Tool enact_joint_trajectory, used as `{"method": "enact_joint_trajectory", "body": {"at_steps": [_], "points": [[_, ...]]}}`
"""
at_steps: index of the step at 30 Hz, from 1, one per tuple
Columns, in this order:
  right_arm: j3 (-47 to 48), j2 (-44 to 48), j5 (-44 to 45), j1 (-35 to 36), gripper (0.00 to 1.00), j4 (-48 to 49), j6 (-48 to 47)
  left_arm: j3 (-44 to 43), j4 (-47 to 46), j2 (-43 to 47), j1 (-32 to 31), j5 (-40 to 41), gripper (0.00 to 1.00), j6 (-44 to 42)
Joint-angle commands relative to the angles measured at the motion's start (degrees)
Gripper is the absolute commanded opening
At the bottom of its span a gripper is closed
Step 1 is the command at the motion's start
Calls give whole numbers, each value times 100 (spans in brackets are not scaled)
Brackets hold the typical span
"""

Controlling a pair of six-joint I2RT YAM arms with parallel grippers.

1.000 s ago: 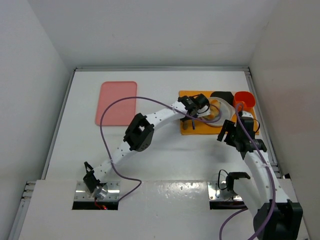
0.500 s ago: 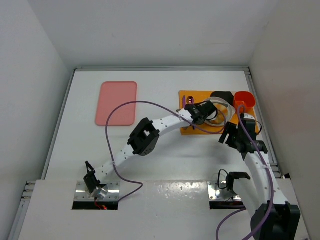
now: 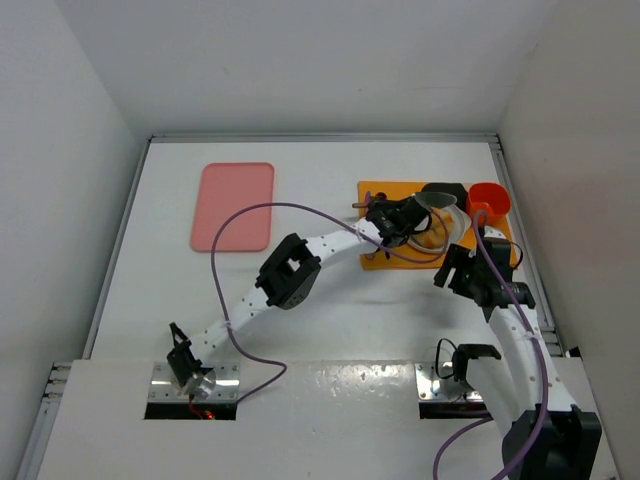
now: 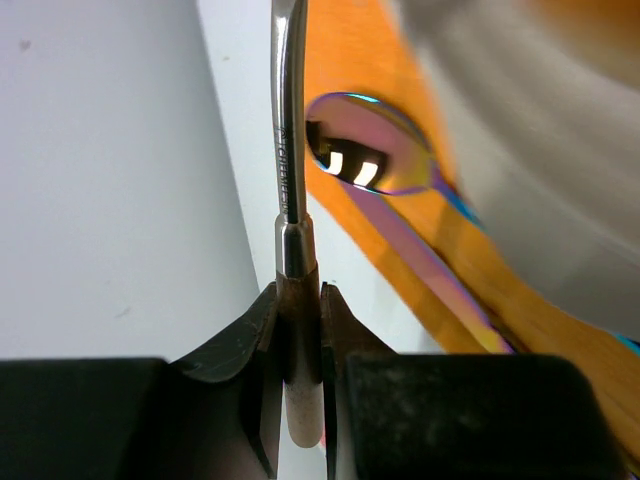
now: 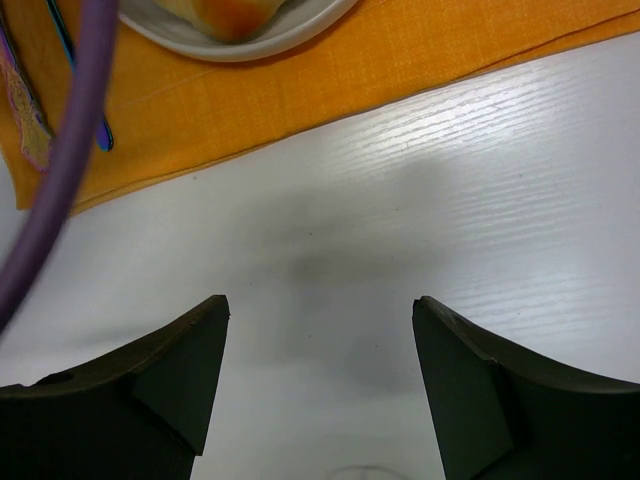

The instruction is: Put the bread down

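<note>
The bread point(image 5: 225, 12) is a golden-brown bun lying on a white plate point(image 5: 300, 25); only its lower edge shows in the right wrist view. In the top view the bread point(image 3: 431, 234) sits on the plate point(image 3: 443, 203) on the orange placemat point(image 3: 385, 257). My left gripper point(image 3: 392, 218) is at the plate's left side, shut on a metal utensil with a brown handle point(image 4: 290, 200), which points up and away from the jaws. My right gripper point(image 3: 455, 268) is open and empty over the white table, just near of the placemat point(image 5: 300, 90).
An iridescent spoon point(image 4: 370, 155) lies on the placemat next to the held utensil. More iridescent cutlery point(image 5: 30, 120) lies at the placemat's left. An orange cup point(image 3: 488, 198) and a black object point(image 3: 444, 189) stand behind the plate. A pink mat point(image 3: 233, 206) lies at the far left.
My left gripper has risen a little and moved farther back, with the utensil in it. The right arm has hardly moved.
</note>
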State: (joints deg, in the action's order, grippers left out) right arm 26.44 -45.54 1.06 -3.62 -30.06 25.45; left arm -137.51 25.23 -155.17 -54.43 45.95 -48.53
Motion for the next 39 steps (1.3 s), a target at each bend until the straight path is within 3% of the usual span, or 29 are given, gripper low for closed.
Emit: {"method": "enact_joint_trajectory", "body": {"at_steps": [1, 9, 11, 13, 15, 16, 20, 21, 24, 25, 28, 30, 35, 39], "points": [[-24, 1, -246, 10, 74, 150, 21, 93, -1037, 400, 223, 309, 0, -60], [46, -17, -475, 19, 74, 132, 144, 261, -2626, 479, 468, 818, 0, -744], [99, -17, -510, 10, 74, 89, 171, 85, -2524, 602, 538, 871, 0, -623], [81, 10, -554, 10, 74, 80, 179, 84, -1753, 864, 609, 679, 0, 34], [29, 19, -563, 10, 74, 193, 249, 512, -807, 1680, 749, 355, 0, 919], [-33, 54, -554, 10, 74, 255, 250, 1211, -540, 2040, 750, -108, 0, 1203], [-217, -25, -668, -7, 75, 466, 250, 2666, 1051, 3998, 1432, -1333, 0, 2731], [-227, -60, -677, 1, 77, 466, 250, 2929, 1306, 4299, 1436, -1543, 0, 2735], [-306, -95, -634, -34, 78, 423, 241, 3975, 1993, 5170, 2557, -2264, 0, 3490], [-367, -78, -616, -42, 79, 405, 250, 4587, 2064, 5712, 3283, -2527, 0, 3639], [-542, -34, -414, -51, 81, 457, 416, 5844, 2012, 6410, 4611, -2687, 0, 3693], [-622, -8, -335, -51, 82, 502, 539, 6427, 1941, 6885, 5160, -2802, 0, 3755], [-535, -288, -474, -69, 82, 765, 628, 7974, 1582, 7072, 6486, -3162, 0, 3895], [-341, -587, -563, -78, 86, 660, 558, 8153, 1633, 6432, 7270, -3531, 0, 3834]]}}
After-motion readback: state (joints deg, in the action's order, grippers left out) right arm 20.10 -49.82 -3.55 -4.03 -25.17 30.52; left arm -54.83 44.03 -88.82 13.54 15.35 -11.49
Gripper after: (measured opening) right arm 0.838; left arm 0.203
